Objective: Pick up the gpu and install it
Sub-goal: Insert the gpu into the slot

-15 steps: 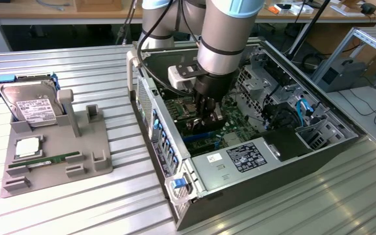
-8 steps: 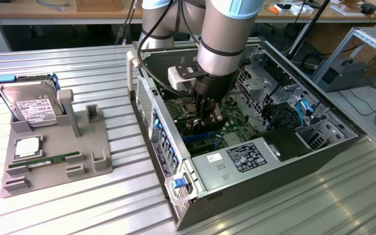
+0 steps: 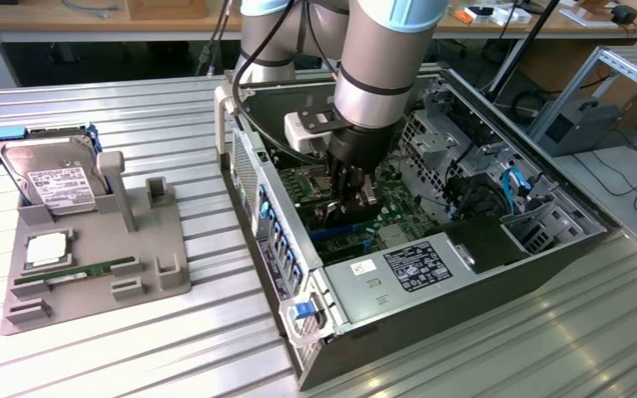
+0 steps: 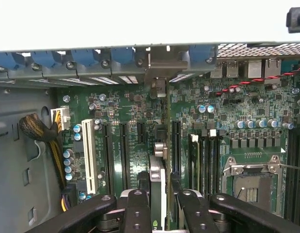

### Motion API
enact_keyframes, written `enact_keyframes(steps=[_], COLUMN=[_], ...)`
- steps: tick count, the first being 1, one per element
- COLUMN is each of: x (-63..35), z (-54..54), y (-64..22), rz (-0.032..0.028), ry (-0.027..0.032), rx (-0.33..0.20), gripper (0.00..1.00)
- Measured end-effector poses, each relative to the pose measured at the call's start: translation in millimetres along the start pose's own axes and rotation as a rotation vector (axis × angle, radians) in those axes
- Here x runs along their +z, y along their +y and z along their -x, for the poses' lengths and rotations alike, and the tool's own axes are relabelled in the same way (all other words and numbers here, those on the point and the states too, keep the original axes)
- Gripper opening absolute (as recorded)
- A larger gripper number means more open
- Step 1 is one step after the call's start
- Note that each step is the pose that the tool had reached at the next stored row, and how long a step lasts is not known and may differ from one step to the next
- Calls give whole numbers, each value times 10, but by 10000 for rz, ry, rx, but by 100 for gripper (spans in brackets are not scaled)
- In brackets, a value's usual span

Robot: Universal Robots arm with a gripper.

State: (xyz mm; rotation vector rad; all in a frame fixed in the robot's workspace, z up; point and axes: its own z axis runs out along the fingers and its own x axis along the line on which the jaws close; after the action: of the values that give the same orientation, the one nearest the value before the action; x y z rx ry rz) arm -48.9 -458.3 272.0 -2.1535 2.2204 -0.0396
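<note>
The pincer (image 4: 158,208) is lowered inside the open computer case (image 3: 540,249), its black fingers (image 4: 136,206) pinching the gpu (image 4: 158,187) edge-on between them. The card stands upright directly below the pincer, over the green motherboard (image 4: 222,111), with its silver bracket (image 4: 162,65) reaching the case's rear slot wall ahead. Off to the side of the pincer, on the ribbed surface (image 3: 130,348), a grey holder (image 3: 97,274) carries a hard drive (image 3: 53,178).

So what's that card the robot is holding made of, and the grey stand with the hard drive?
The gpu, seen edge-on between the gripper fingers, looks like green circuit board with a shiny silver metal bracket, going by its glint. The grey stand looks like matte plastic: dull, even grey, blocky moulded shapes. That is a guess from looks.
</note>
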Motion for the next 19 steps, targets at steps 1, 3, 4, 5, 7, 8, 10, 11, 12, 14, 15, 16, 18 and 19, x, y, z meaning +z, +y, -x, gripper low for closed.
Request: enact_keyframes(steps=[1, 3, 4, 5, 7, 8, 10, 11, 12, 14, 15, 16, 18, 19], x=[0, 0, 10, 19, 33, 34, 35, 35, 36, 36, 36, 37, 38, 38], z=[0, 0, 0, -1, -1, -1, -1, -1, -1, -1, -1, -1, -1, -1], y=[1, 0, 1, 3, 8, 9, 9, 9, 9, 9, 9, 9, 9, 9], rz=[11, 11, 9, 11, 11, 12, 11, 15, 52, 70, 107, 147, 221, 220], ry=[1, 1, -4, 0, 1, 3, 0, -1, -1, 0, 3, 3, 5, 5], rx=[2, 2, 1, 0, 2, 2, 2, 4, 4, 5, 4, 5, 6, 6], gripper=[27, 27, 27, 27, 27, 27, 27, 27, 27, 27, 27, 27, 27, 27])
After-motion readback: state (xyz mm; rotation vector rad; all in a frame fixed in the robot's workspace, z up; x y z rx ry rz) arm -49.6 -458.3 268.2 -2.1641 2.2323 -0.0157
